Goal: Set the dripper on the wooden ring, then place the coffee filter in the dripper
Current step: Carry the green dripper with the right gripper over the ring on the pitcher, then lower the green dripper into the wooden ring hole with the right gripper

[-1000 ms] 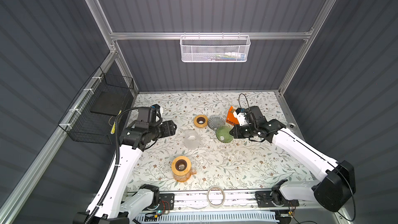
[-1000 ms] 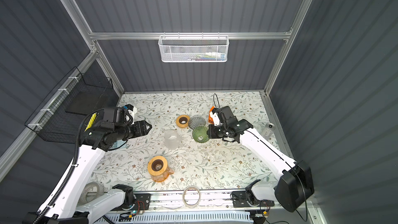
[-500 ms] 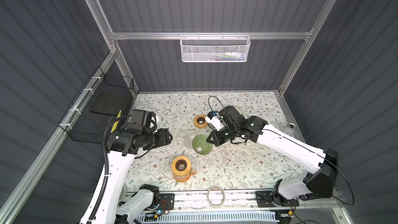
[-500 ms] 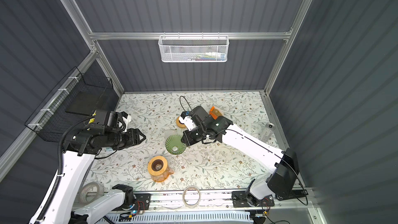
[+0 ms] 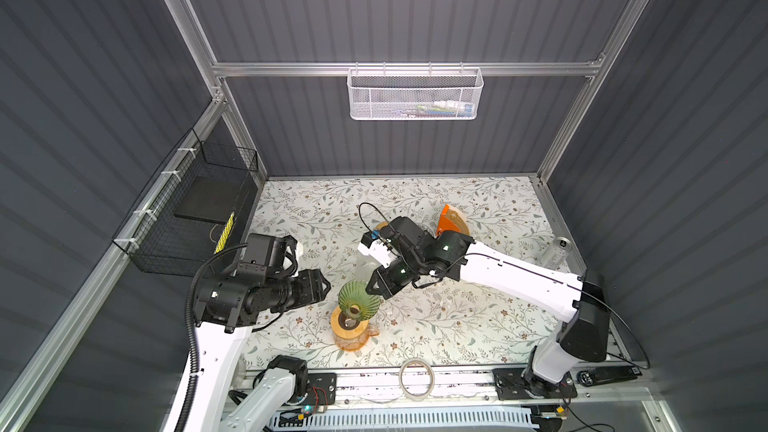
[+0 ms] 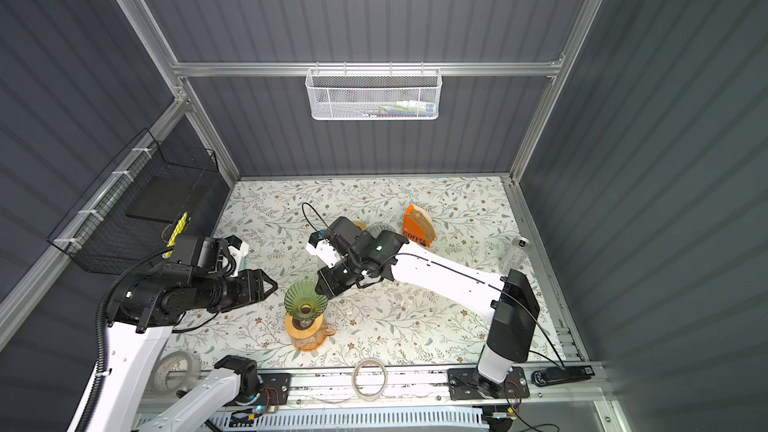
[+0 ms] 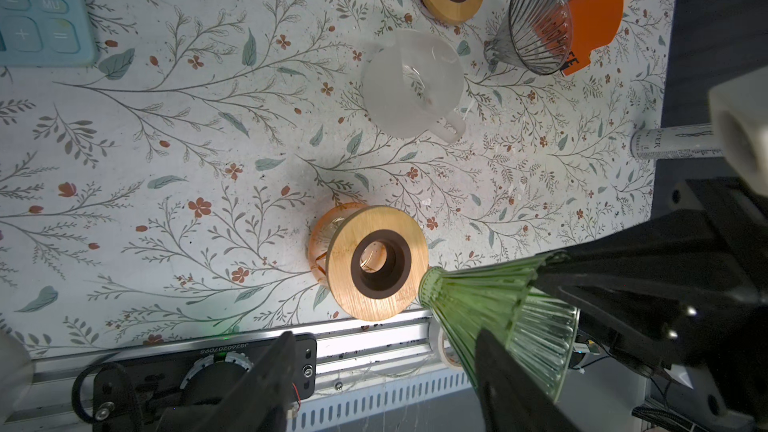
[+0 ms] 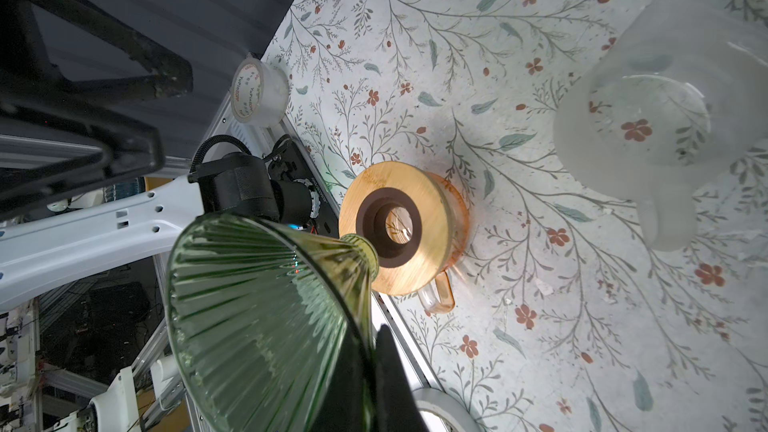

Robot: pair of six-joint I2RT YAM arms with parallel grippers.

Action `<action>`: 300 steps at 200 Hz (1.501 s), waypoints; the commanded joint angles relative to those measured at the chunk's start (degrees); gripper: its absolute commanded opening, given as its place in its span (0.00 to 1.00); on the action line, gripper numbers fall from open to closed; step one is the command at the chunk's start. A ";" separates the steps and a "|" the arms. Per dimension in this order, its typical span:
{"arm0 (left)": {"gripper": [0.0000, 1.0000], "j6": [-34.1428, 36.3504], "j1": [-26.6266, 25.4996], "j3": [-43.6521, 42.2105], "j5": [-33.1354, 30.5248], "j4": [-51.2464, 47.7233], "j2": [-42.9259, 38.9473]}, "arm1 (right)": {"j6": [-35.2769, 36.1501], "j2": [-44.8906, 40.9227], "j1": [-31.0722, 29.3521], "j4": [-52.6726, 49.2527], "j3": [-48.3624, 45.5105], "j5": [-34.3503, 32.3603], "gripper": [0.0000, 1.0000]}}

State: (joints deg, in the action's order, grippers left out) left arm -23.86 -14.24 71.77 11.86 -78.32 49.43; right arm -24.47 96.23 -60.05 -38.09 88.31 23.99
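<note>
**Inspector:** Location of the filter?

**Assistant:** In the orange filter pack (image 6: pixel 419 227), at the back of the desk (image 6: pixel 419 328), well apart from both tools. No filter is in the dripper (image 5: pixel 358 300).

**Inspector:** And the dripper?

**Assistant:** It is green ribbed glass, mouth up, held off the desk above the carafe (image 5: pixel 351 334). The right tool (image 5: pixel 371 287) is pinching its rim, with one finger inside the cone and one outside. In the right wrist view the neck sits at the edge of the wooden collar (image 8: pixel 395 226), not in the hole. I judge it unseated.

**Inspector:** Left tool?

**Assistant:** The left tool (image 5: pixel 324 284) is spread and empty, just beside the dripper and not touching it.

**Inspector:** Recommendation for the step in hand?

**Assistant:**
- Centre the neck over the collar's hole before lowering the dripper.
- Keep the rim level and bring it straight down.
- A rim pinch on glass is likely to slip or pivot, so go slowly.
- The carafe looks light, so a push on the collar's edge could tip it. The left tool could steady it.
- Let go only once the dripper rests flat.
- Then fetch one filter.
</note>
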 commanded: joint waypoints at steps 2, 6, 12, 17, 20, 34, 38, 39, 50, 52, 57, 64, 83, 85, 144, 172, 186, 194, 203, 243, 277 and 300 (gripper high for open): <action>0.69 -0.55 -0.26 -1.98 2.31 0.33 -1.22 | -0.92 1.51 -0.89 1.10 2.21 1.15 0.00; 0.69 -0.70 -0.26 -2.26 2.46 0.51 -1.35 | -0.97 1.78 -0.97 1.09 2.28 1.25 0.00; 0.69 -0.83 -0.26 -2.61 2.75 0.88 -1.59 | -1.08 2.26 -1.18 1.12 2.28 1.20 0.00; 0.69 -0.88 -0.26 -2.91 2.90 1.04 -1.72 | -1.03 2.58 -1.28 1.08 2.31 1.26 0.00; 0.69 -0.85 -0.26 -3.09 2.90 1.13 -1.83 | -1.02 2.79 -1.37 1.14 2.27 1.32 0.00; 0.69 -0.84 -0.26 -3.70 2.99 1.46 -2.04 | -1.07 3.53 -1.67 1.36 2.13 1.02 0.00; 0.69 -0.84 -0.26 -3.81 3.13 1.51 -1.93 | -1.15 3.72 -1.78 1.44 2.05 1.03 0.00; 0.69 -0.84 -0.26 -3.91 3.19 1.55 -1.90 | -1.13 3.80 -1.80 1.48 2.04 1.00 0.00; 0.69 -0.92 -0.26 -4.18 3.40 1.60 -2.08 | -1.02 4.35 -2.00 1.46 2.05 0.94 0.00; 0.69 -0.93 -0.26 -4.20 3.36 1.66 -2.06 | -1.02 4.42 -2.06 1.46 2.04 0.94 0.00; 0.69 -0.93 -0.26 -4.31 3.49 1.68 -2.20 | -0.92 4.66 -2.12 1.36 2.04 0.61 0.00; 0.69 -0.92 -0.26 -4.44 3.64 1.84 -2.29 | -0.79 5.00 -2.21 1.18 2.06 0.17 0.00; 0.66 -1.34 -0.26 -5.40 4.30 2.36 -2.52 | -0.59 5.81 -2.34 0.98 2.03 -0.50 0.00; 0.66 -1.36 -0.26 -5.54 4.42 2.47 -2.55 | -0.65 5.88 -2.33 0.93 2.04 -0.58 0.00; 0.62 -3.73 -0.26 -10.41 6.59 5.46 -3.22 | -0.45 7.70 -2.37 1.22 2.21 -1.70 0.00; 0.60 -3.96 -0.26 -11.30 8.14 5.51 -2.46 | -0.48 8.17 -2.43 1.27 2.36 -1.97 0.00; 0.59 -3.83 -0.26 -11.75 8.30 5.46 -2.16 | -0.48 8.45 -2.40 1.29 2.35 -2.15 0.00; 0.59 -3.74 -0.26 -11.89 8.31 5.53 -1.99 | -0.45 8.54 -2.43 1.33 2.39 -2.23 0.00; 0.58 -3.87 -0.26 -12.11 7.91 5.59 -1.88 | -0.43 8.74 -2.41 1.30 2.52 -2.36 0.00; 0.55 -3.75 -0.26 -12.71 8.37 6.43 -1.70 | -0.73 8.68 -2.40 0.93 3.44 -2.37 0.00; 0.55 -3.15 -0.26 -12.20 7.83 5.95 -1.61 | -0.67 8.16 -2.47 0.55 4.62 -2.10 0.00; 0.55 -3.04 -0.26 -12.17 7.76 6.12 -1.50 | -0.10 8.59 -2.51 0.25 5.02 -2.61 0.00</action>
State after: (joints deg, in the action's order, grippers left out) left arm -27.51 -14.24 59.33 18.94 -71.92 47.90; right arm -25.28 104.36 -62.26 -37.58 91.20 22.02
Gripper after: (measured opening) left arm 0.550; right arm 0.070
